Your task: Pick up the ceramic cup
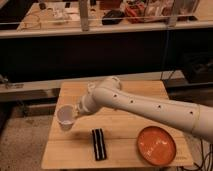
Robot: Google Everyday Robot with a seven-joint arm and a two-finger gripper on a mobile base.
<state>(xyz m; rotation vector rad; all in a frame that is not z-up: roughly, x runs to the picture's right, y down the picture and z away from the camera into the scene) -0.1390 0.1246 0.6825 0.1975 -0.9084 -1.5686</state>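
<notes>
The ceramic cup is small, plain white, with a wide rim and a narrower base. It is at the left edge of the wooden table, tilted a little and seemingly lifted off the top. My gripper is at the end of the white arm that reaches in from the right, and it sits right against the cup's right side. The arm hides the gripper's tip where it meets the cup.
A black rectangular object lies on the table near the front, below the arm. A flat orange plate sits at the front right. Behind the table runs a dark counter front with a cluttered shelf above.
</notes>
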